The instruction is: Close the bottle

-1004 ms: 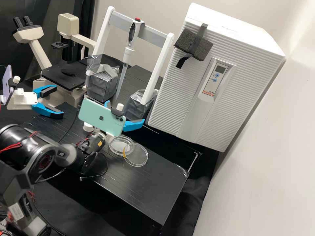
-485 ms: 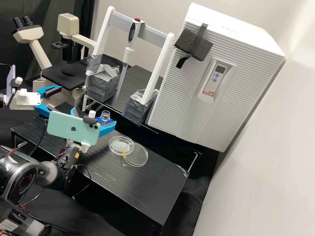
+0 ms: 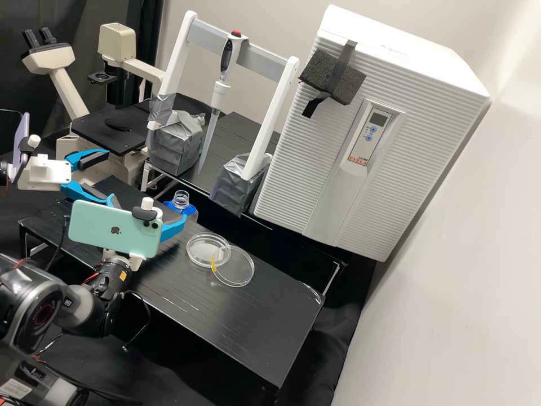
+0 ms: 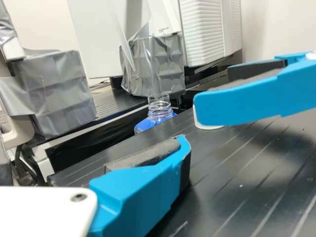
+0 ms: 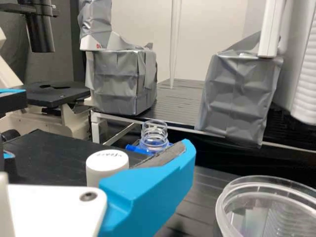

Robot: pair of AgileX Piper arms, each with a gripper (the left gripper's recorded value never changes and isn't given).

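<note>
While my left end effector [image 3: 107,176] hangs released at the 9 o'clock end of the worktop [image 3: 253,321], blue fingers [image 4: 143,187] spread well apart with nothing between them, the bottle [image 3: 181,200] stands upright and uncapped at the worktop's far edge, about 11 o'clock from the dishes. One bottle, clear threaded neck, blue below, and in my wrist views the edge hides its lower part.

My right end effector [image 3: 166,224] sits at 7 o'clock of the bottle, near but apart. One white cap [image 5: 109,165] is right up against it; grasped or merely beside, I cannot tell. There is faint print on the cap's top, too small to make out.

Counting on: two clear round dishes [image 3: 221,258], overlapping, one with an orange mark on its rim. One pipette [image 3: 217,96] hangs in a white stand [image 3: 275,113], with two grey-taped blocks [image 3: 176,141] at its feet. One microscope [image 3: 67,79] at 10 o'clock. One white ribbed machine [image 3: 394,141] at 2 o'clock has one small display, two blue buttons, a red label strip I cannot read, and one black foam pad [image 3: 332,76] taped on. Two phones ride my wrists, a teal phone [image 3: 110,228] and a lilac phone [image 3: 20,141].
</note>
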